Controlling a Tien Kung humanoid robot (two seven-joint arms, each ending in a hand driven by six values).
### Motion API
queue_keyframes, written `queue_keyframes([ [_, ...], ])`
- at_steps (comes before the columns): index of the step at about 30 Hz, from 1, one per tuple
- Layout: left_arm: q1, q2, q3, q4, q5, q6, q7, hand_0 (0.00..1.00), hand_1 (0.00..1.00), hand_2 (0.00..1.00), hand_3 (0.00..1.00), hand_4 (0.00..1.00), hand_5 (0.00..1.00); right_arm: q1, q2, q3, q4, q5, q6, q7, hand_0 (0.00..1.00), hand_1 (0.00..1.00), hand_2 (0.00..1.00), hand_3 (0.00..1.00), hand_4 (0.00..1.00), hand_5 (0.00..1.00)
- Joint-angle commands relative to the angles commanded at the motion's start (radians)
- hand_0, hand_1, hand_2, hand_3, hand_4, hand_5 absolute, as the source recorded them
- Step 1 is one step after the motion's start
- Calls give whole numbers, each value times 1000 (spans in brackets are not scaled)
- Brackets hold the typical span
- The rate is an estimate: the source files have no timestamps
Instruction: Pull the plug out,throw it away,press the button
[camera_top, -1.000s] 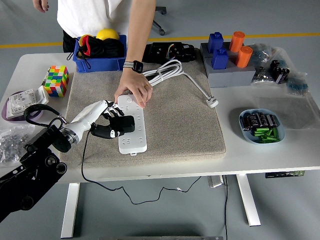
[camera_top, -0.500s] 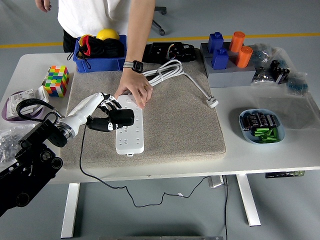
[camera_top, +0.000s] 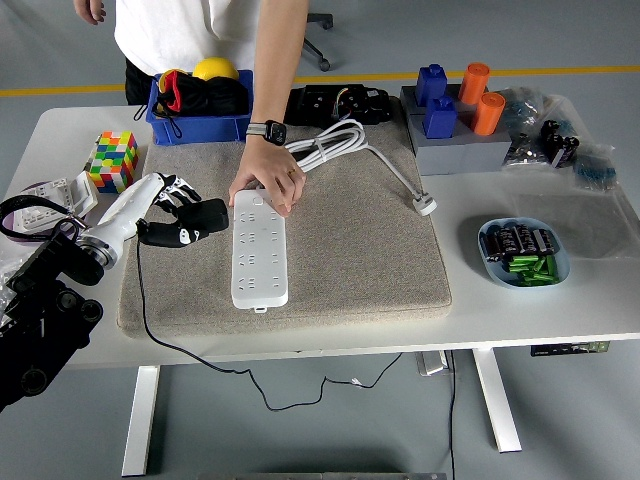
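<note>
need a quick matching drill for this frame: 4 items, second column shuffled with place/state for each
Items:
1. black plug
2. power strip
3. Rubik's cube
4. blue bowl

Places/states:
A. right side of the table, holding batteries
B. held in the left hand, clear of the strip
C. on the grey mat, its far end held down by a person's hand
D. far left of the table, beside the mat

Pairs: 1-B, 2-C, 3-D, 4-A

person (camera_top: 200, 30) cropped above torso, bin contents (camera_top: 200, 95) unclear
</note>
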Motion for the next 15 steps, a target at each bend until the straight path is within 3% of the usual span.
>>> queue_keyframes([
  [7, 2, -7, 5, 48, -2, 3, -2, 517, 362, 405, 565, 677, 2, 1, 0, 2, 1, -1, -1, 0, 743, 674, 673, 632, 661, 522],
  [8, 1, -7, 6, 49, -2, 3, -1, 566, 463, 480, 590, 705, 2, 1, 0, 3, 1, -1, -1, 0, 742, 674, 674, 632, 661, 521],
  [13, 0, -7, 9, 54, 1, -1, 3, 566, 463, 480, 590, 705, 2, 2, 1, 4, 0, -1, 0, -1, 742, 674, 674, 632, 661, 521],
  [14, 0, -7, 10, 54, 3, -6, 6, 643, 649, 591, 623, 798, 2, 2, 1, 4, 1, -1, 0, -1, 742, 674, 674, 633, 661, 522],
  [15, 1, -7, 10, 55, 5, -8, 8, 643, 649, 591, 623, 798, 2, 2, 1, 5, 1, -1, 0, -1, 742, 674, 674, 633, 661, 522],
])
